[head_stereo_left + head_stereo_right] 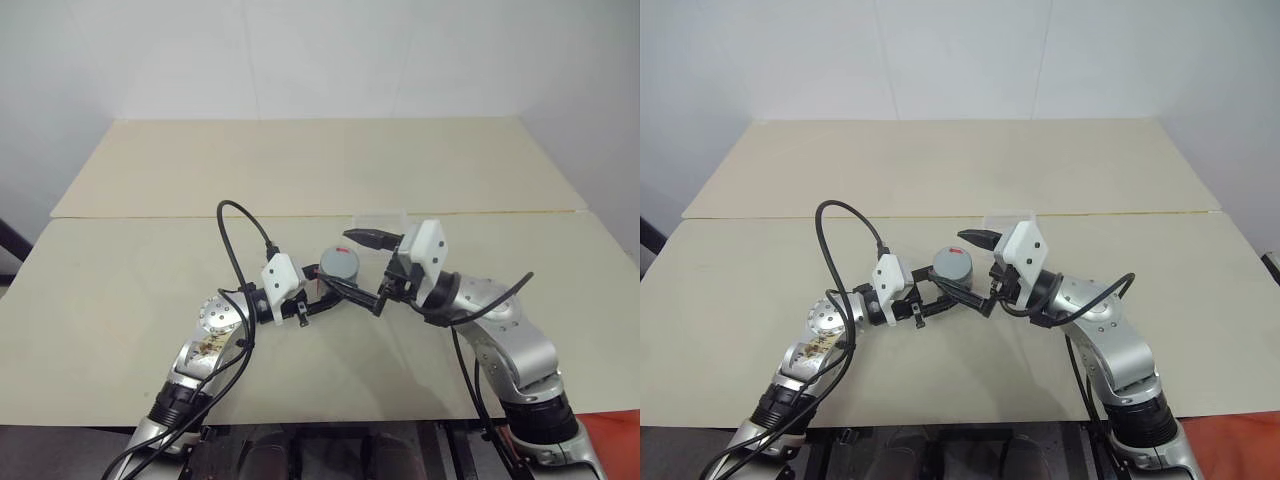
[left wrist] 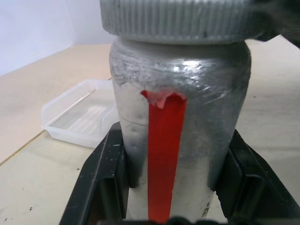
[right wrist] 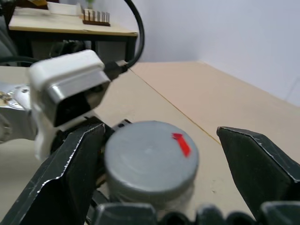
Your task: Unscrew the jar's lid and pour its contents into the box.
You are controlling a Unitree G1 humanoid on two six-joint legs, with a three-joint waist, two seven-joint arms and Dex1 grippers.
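Right hand [image 3: 154,178] spread wide, fingers straddling the lid [image 3: 150,157] without touching, axis level toward it. Left hand [image 2: 176,187] clenched on the jar [image 2: 180,117], upright above the surface [image 1: 130,270]. The box [image 2: 79,117] sits just beyond the jar.

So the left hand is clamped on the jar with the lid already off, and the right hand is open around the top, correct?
Not quite: the lid is still on the jar, as the right wrist view shows. The rest holds: the left hand is shut on the jar, and the right hand is open with its fingers on either side of the lid.
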